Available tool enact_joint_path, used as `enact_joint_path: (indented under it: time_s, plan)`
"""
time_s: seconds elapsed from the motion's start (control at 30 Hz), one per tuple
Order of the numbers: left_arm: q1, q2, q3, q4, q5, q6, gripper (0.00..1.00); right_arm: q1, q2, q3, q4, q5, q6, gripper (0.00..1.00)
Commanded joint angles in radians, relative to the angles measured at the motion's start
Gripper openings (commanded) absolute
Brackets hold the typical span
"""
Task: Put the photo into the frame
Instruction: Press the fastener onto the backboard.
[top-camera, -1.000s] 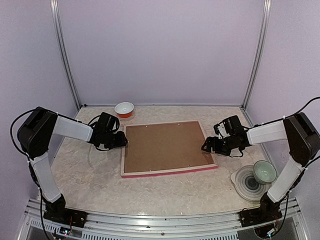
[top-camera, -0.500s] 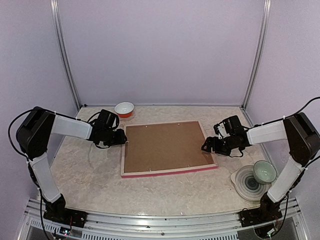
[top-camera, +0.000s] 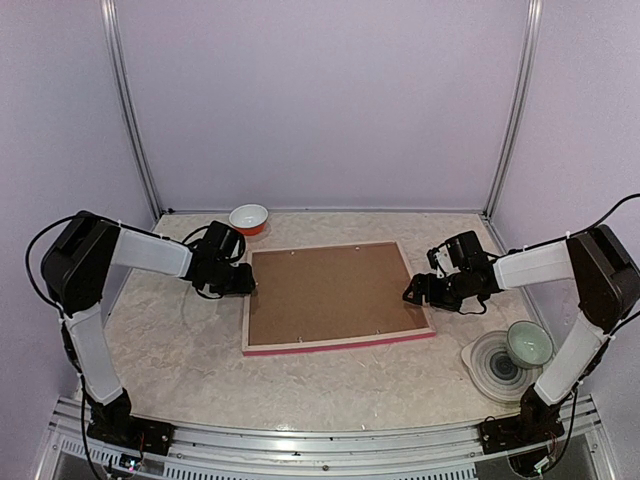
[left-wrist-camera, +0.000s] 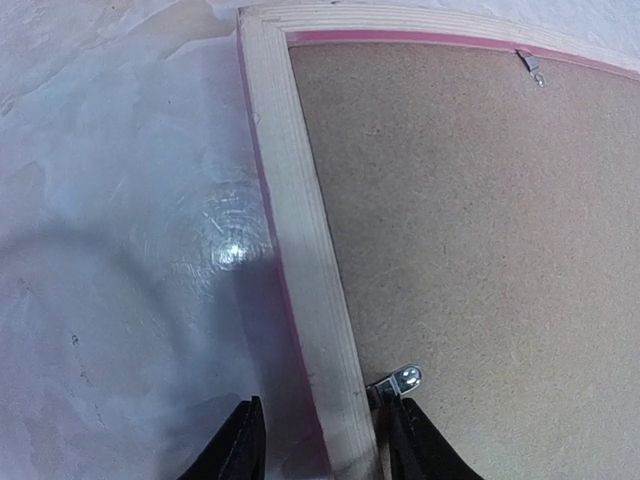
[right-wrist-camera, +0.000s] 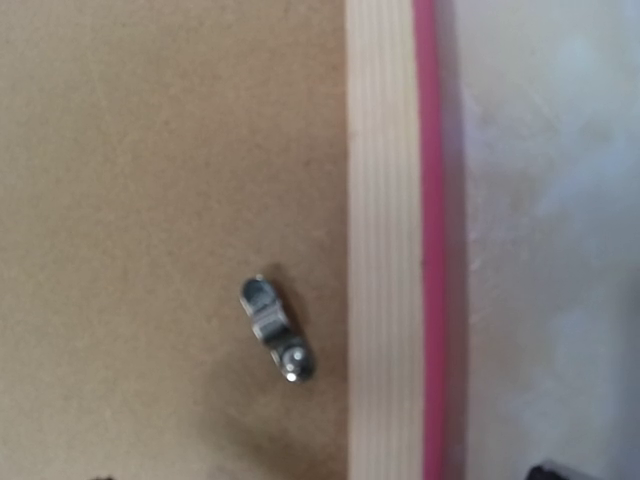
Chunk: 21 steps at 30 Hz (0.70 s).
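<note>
The frame (top-camera: 340, 344) lies face down in the middle of the table, pale wood back up and a pink edge showing. A brown backing board (top-camera: 330, 292) fills it, so the photo is hidden. At the frame's left side my left gripper (top-camera: 243, 283) is open. Its fingers (left-wrist-camera: 240, 445) straddle the left rail (left-wrist-camera: 310, 260), with a metal clip (left-wrist-camera: 400, 381) beside the inner finger. My right gripper (top-camera: 412, 293) is open at the right side. In the right wrist view it hangs over the right rail (right-wrist-camera: 380, 240) and another clip (right-wrist-camera: 275, 328), with only its fingertips (right-wrist-camera: 555, 470) showing.
A red and white bowl (top-camera: 249, 218) stands at the back, left of centre. A green bowl (top-camera: 528, 343) sits on stacked plates (top-camera: 493, 362) at the near right, beside the right arm. Side walls and posts close in the table.
My left gripper has turned slightly over the frame's left rail, and its jaws have narrowed a little. The right arm and the frame have not moved.
</note>
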Motion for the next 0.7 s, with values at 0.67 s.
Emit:
enact_joint_path:
  time_s: [0.67]
  plan:
    - [0.004, 0.012, 0.002, 0.011, -0.025, -0.001, 0.30, -0.010, 0.020, 0.000, -0.001, 0.006, -0.004, 0.88]
